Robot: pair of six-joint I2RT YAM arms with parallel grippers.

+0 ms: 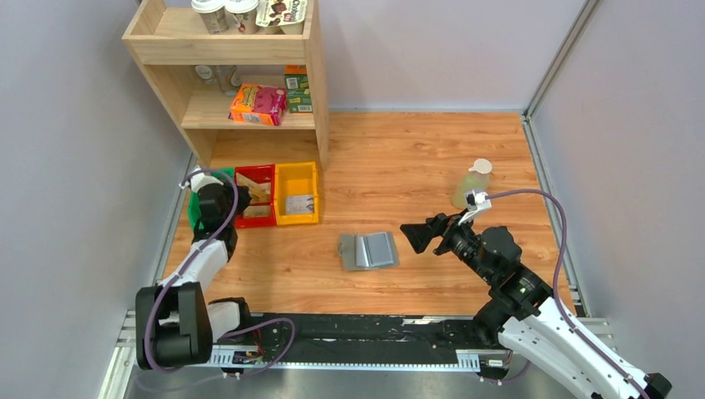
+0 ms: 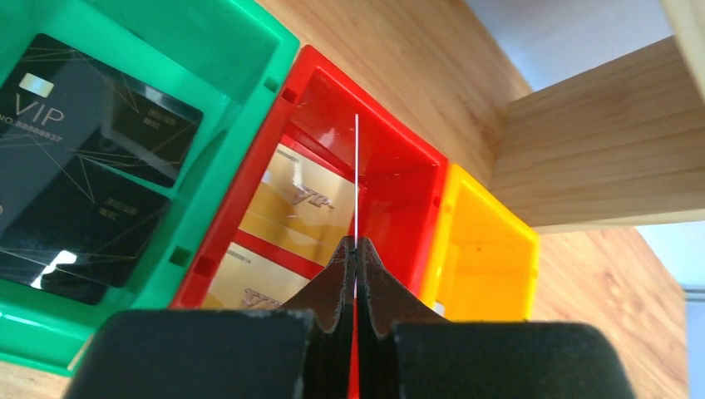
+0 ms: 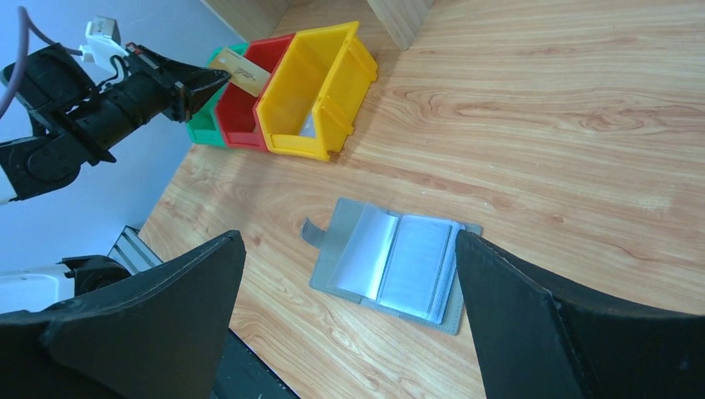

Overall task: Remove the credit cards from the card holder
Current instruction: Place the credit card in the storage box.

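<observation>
The grey card holder point(image 1: 368, 250) lies open on the wooden table, its pale slots point(image 3: 416, 266) facing up and its tab at the left. My right gripper point(image 3: 349, 237) hovers open just right of it, holding nothing. My left gripper point(image 2: 356, 245) is shut on a tan credit card point(image 3: 243, 71), which the left wrist view shows edge-on as a thin white line point(image 2: 356, 174). It holds the card over the red bin point(image 2: 391, 166). Two gold credit cards point(image 2: 299, 199) lie flat in that bin.
A green bin point(image 2: 224, 50) with black VIP cards point(image 2: 83, 166) sits left of the red bin, a yellow bin point(image 3: 320, 91) right of it. A wooden shelf point(image 1: 316, 83) with boxes stands behind the bins. A soap bottle point(image 1: 472, 184) stands at the right.
</observation>
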